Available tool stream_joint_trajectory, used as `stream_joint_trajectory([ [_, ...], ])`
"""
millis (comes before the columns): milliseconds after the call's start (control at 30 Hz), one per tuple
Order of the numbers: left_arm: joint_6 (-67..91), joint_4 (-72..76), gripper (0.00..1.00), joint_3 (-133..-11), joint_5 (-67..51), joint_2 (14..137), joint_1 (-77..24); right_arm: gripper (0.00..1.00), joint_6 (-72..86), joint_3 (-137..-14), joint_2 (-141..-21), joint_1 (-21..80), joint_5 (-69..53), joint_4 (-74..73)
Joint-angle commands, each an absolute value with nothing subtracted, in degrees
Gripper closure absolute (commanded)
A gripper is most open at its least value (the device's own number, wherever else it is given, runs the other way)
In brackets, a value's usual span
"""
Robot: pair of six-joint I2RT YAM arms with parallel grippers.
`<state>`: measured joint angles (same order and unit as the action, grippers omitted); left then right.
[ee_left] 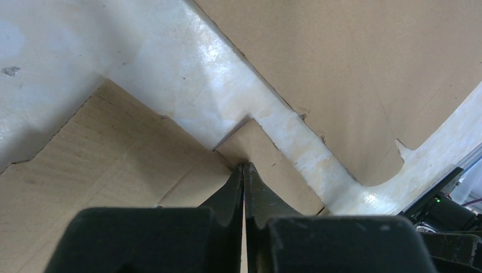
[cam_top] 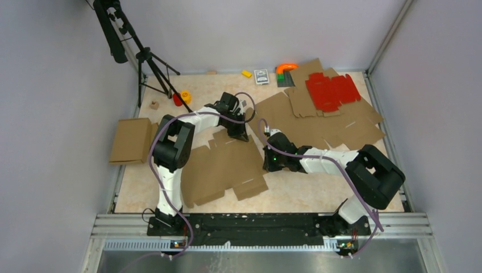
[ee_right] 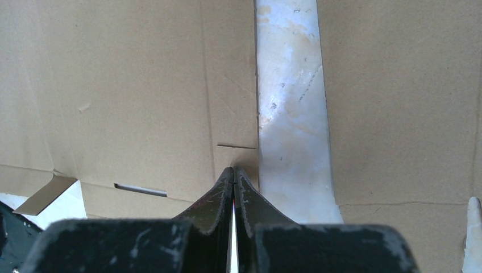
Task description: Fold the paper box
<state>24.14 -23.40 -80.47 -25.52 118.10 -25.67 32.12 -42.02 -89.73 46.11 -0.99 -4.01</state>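
Note:
The paper box lies flat and unfolded on the table, left of centre, a brown die-cut sheet with flaps and slots. My left gripper is shut, with its tips resting on a small tab at the sheet's far edge; the left wrist view shows the gripper on the sheet. My right gripper is shut, with its tips at the sheet's right edge; in the right wrist view the gripper presses on the sheet just below a short slit. Nothing is between either pair of fingers.
More flat brown sheets lie at the back right, with a red die-cut sheet on top. They also show in the left wrist view and the right wrist view. A folded brown box lies at the left edge. A tripod and small items stand along the back.

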Motion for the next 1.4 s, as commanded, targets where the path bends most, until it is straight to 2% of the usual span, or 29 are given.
stream_joint_trajectory([
  [0,24.10,-26.27,1.00,-82.28,-21.75,119.94,-26.01,1.00,31.04,-41.39,-91.16,46.80,0.34,-11.86],
  [233,23.69,-28.09,1.00,-83.48,-19.73,120.73,-26.36,1.00,31.66,-44.80,-90.15,45.33,0.29,-10.13],
  [433,23.29,-29.03,1.00,-84.47,-19.17,121.29,-26.46,1.00,33.93,-48.92,-91.33,41.28,-6.13,-5.10],
  [667,23.07,-29.30,1.00,-84.90,-19.29,121.70,-26.51,1.00,38.78,-52.87,-95.44,36.08,-13.01,3.85],
  [900,22.64,-29.78,1.00,-85.42,-19.36,121.61,-26.52,1.00,41.65,-58.34,-104.37,32.94,-18.76,9.36],
  [1367,22.48,-29.82,1.00,-85.25,-19.90,121.64,-26.53,1.00,39.98,-66.75,-113.02,31.78,-13.89,6.77],
])
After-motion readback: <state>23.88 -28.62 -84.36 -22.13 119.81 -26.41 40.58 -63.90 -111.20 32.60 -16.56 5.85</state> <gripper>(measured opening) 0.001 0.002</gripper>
